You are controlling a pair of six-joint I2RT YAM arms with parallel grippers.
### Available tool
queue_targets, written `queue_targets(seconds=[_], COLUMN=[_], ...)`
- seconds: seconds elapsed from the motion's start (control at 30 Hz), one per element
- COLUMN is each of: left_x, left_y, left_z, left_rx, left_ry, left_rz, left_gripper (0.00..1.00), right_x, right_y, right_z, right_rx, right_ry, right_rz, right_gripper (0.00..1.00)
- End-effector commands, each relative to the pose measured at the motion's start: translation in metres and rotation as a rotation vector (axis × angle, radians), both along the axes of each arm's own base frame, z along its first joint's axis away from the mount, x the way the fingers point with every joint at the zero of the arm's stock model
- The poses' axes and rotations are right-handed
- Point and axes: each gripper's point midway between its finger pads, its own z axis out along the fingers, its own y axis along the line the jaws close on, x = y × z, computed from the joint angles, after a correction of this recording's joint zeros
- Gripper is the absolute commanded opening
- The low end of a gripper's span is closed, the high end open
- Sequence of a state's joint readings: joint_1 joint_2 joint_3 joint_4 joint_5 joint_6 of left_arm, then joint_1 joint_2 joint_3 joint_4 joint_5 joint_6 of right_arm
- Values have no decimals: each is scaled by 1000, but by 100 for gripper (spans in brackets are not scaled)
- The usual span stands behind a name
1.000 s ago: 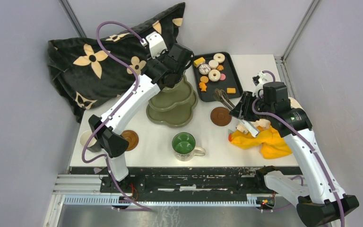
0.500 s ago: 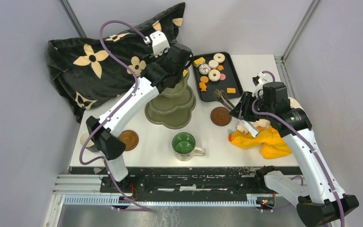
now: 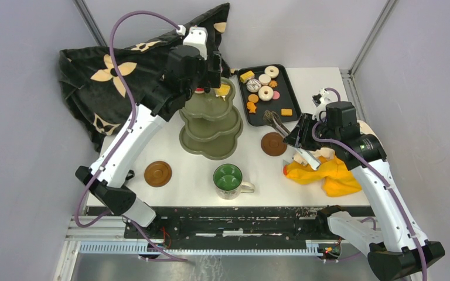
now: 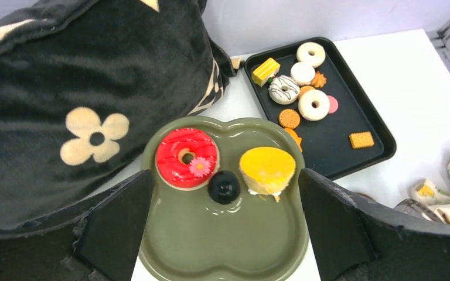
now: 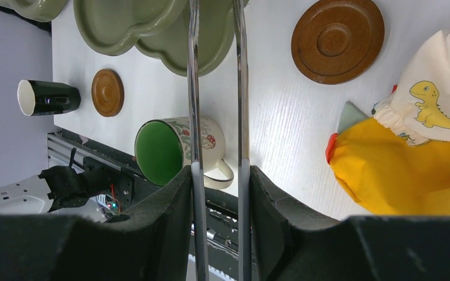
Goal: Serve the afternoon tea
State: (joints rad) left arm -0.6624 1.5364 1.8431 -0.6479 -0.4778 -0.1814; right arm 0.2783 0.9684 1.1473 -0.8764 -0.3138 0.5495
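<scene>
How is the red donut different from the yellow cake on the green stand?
The red donut has a hole and a pink flower; the yellow cake has neither. In the left wrist view the donut lies left of the black knob, the cake right. Both sit on the top tier of the olive-green stand.

you see two arms with white shells and black joint housings. on the left arm (image 3: 135,132) a thin purple cable (image 3: 112,44) is plugged into a white block; the right arm (image 3: 375,175) has the same purple cable (image 3: 409,225). the fingers (image 4: 114,225) of the left gripper (image 4: 224,228) are thick, matte black.
</scene>
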Motion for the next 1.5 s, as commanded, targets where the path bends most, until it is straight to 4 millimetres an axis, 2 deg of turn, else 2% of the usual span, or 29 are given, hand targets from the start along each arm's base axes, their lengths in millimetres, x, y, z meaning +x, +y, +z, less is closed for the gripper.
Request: queue_targets(seconds=[0.0,0.17,0.33,0.47,0.53,0.67,0.73,0.8,0.87,0.93,1.03,1.17,1.27,1.3,1.47], left_x=[9,21,28,28,27,25,25,26,26,25,26,25,25,25,25], left_y=[-8,-13,-17,-12,-8,-4,-1,4,6,6,8,12,16,18,38], left_z=[-9,-24,-37,-45,-46,-47,-51,-52,-53,-52,-49,-51,-47,-43,-17], left_rx=[102,116,108,124,122,127,139,147,149,147,140,147,138,131,46], left_ry=[57,97,126,146,143,145,156,165,167,163,154,158,155,146,78], left_rz=[-204,-243,-247,-222,-209,-188,-178,-150,-140,-138,-120,-104,-76,-59,96], left_gripper=[100,90,86,76,69,60,60,66,66,59,39,24,6,4,3], right_x=[8,5,6,6,6,8,10,12,12,13,13,14,15,15,14], right_y=[5,2,4,3,3,4,5,6,7,8,7,7,8,8,7], right_z=[27,28,24,26,26,26,26,25,23,22,21,20,21,21,21], right_rx=[56,51,62,59,58,57,60,64,64,66,67,66,70,69,66], right_ry=[-104,-109,-100,-106,-103,-99,-99,-98,-89,-87,-89,-90,-91,-89,-94], right_rz=[0,-10,-11,-15,-16,-10,-7,-4,-3,-3,-6,-11,-8,-9,-9], right_gripper=[42,42,42,42,42,42,42,42,42,42,42,42,42,42,42])
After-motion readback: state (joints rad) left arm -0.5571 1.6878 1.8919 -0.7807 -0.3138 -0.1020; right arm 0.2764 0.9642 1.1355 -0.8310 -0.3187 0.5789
